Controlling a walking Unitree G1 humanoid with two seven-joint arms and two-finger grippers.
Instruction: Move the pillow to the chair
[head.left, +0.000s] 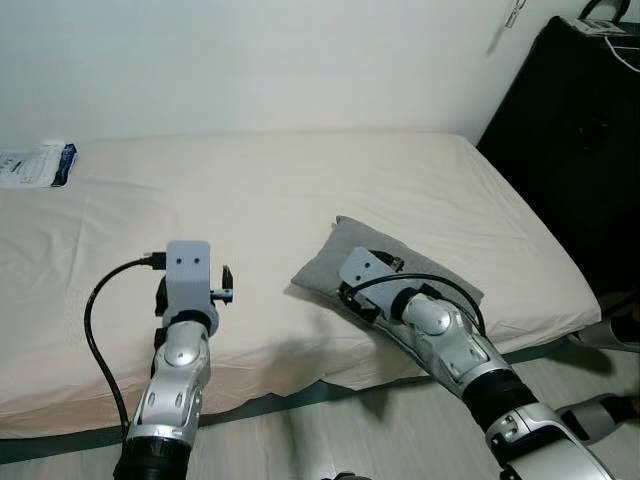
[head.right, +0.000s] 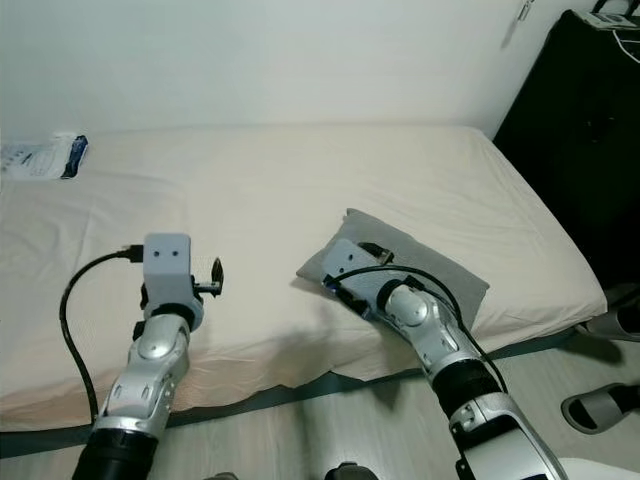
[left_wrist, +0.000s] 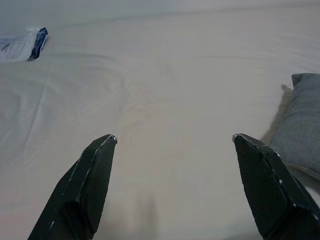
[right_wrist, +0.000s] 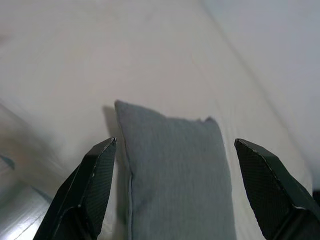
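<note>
Left gripper (left_wrist: 172, 145): lower left of frame, over cream bedsheet (head.left: 250, 190), fingers spread wide, holding nothing. Right gripper (right_wrist: 172, 145): lower centre, fingers apart over small grey fabric pillow (head.left: 365, 255) near bed's front edge. Blue-white packet (head.left: 35, 165): upper left.

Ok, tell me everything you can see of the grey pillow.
The pillow is small, rectangular and grey, in a woven-looking fabric with a seam along its edge. It lies flat on the cream bed sheet near the bed's front edge, turned at an angle. The right hand is open, with its fingers spread either side of the pillow's near end; contact cannot be told.
</note>
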